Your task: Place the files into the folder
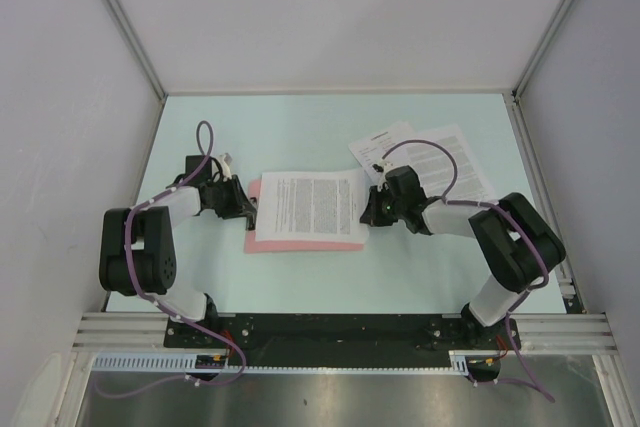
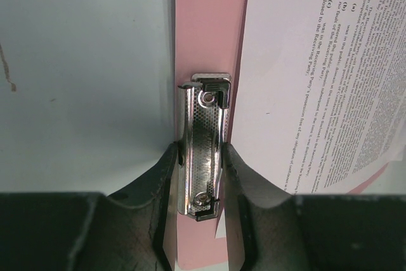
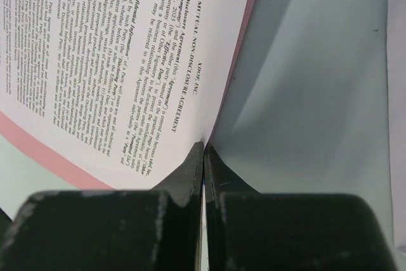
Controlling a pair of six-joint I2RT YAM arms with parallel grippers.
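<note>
The pink folder [image 1: 300, 243] lies flat mid-table with one printed sheet [image 1: 312, 205] on top of it. My left gripper [image 1: 248, 209] is at the folder's left short edge. In the left wrist view its jaws [image 2: 201, 153] are closed against both sides of the metal clip [image 2: 203, 125], with the pink board [image 2: 203, 23] and the sheet [image 2: 317, 61] beyond. My right gripper [image 1: 368, 209] is shut on the sheet's right edge. In the right wrist view [image 3: 203, 149] the sheet [image 3: 127, 61] curves up from the folder [image 3: 38, 150] into the fingers. More sheets [image 1: 440, 162] lie at the back right.
Grey walls enclose the pale green table [image 1: 300, 137] on the left, back and right. The loose sheets sit just behind my right arm [image 1: 510, 237]. The metal base rail [image 1: 330, 332] runs along the near edge.
</note>
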